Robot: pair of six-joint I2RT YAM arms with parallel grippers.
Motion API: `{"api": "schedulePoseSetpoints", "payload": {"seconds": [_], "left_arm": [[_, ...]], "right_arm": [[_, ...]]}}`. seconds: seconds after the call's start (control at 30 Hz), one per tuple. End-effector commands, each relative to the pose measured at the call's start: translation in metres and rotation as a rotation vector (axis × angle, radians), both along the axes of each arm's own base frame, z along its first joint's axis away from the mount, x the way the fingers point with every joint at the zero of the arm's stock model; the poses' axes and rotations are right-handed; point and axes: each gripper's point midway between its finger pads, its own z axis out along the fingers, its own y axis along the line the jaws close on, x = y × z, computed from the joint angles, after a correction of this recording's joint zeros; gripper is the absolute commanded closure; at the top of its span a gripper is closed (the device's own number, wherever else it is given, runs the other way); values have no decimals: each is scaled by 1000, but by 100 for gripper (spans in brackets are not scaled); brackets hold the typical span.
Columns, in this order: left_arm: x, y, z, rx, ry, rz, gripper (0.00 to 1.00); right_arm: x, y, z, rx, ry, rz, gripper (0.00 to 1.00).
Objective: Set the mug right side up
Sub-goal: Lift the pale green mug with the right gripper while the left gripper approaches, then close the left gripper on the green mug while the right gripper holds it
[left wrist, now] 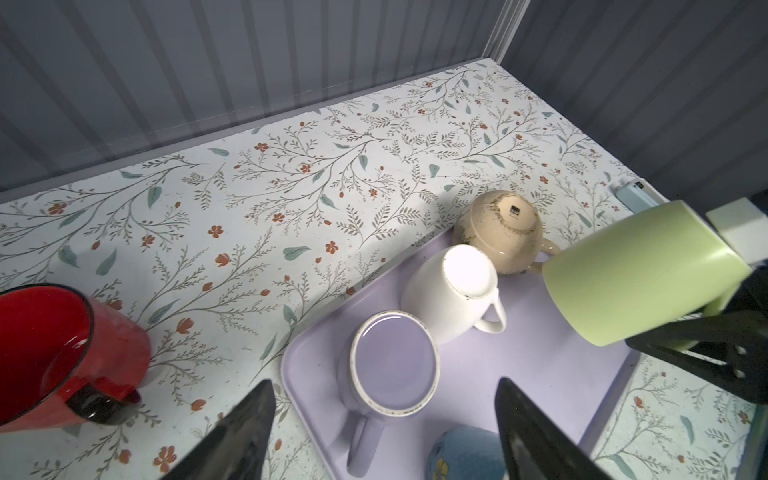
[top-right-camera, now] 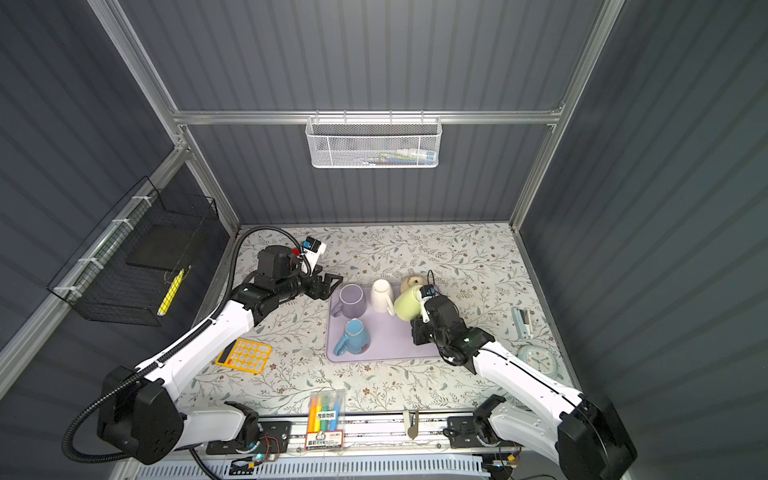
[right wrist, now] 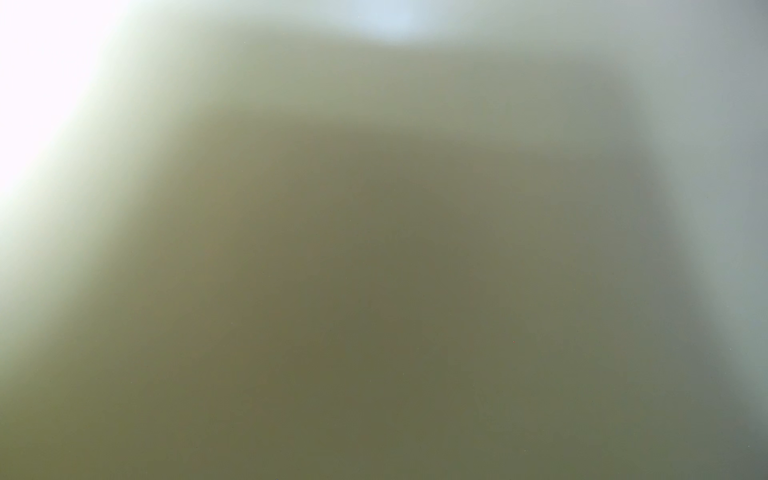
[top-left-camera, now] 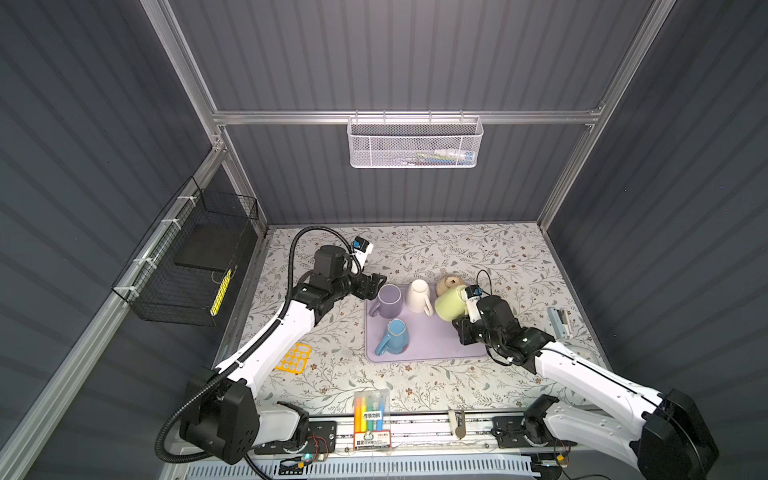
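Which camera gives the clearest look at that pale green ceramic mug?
The left wrist view: the pale green ceramic mug shows large and sharp, tilted over the lilac plastic tray. In both top views the mug is small and partly hidden by the right arm. The right wrist view shows only a green blur.

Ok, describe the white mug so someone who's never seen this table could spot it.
Find the lilac tray in the middle of the floral table. On its far edge, the white mug sits between the purple mug on the left and the tilted green mug on the right. It is the only white one, base up, handle toward the near right.
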Motion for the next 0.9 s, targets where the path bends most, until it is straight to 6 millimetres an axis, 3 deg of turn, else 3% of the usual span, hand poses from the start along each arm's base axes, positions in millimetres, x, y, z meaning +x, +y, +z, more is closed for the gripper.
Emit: {"api": "schedulePoseSetpoints", "payload": {"seconds": [0.0,0.27,0.5,0.87], "left_arm": [[-7,-21,26,-69,-30,-51,19],[-26,-51,32,-157,2,-141,20],[-29,-71,36,-297,35,-200,22],[-34,-112,37,-393,50,-304,25]], "right_arm": [[19,11,47,120,-120,33,100],[39,8,87,268,-192,34,100],[54,10,115,330,-273,47,100],[58,31,150,494,-310,152,100]]}}
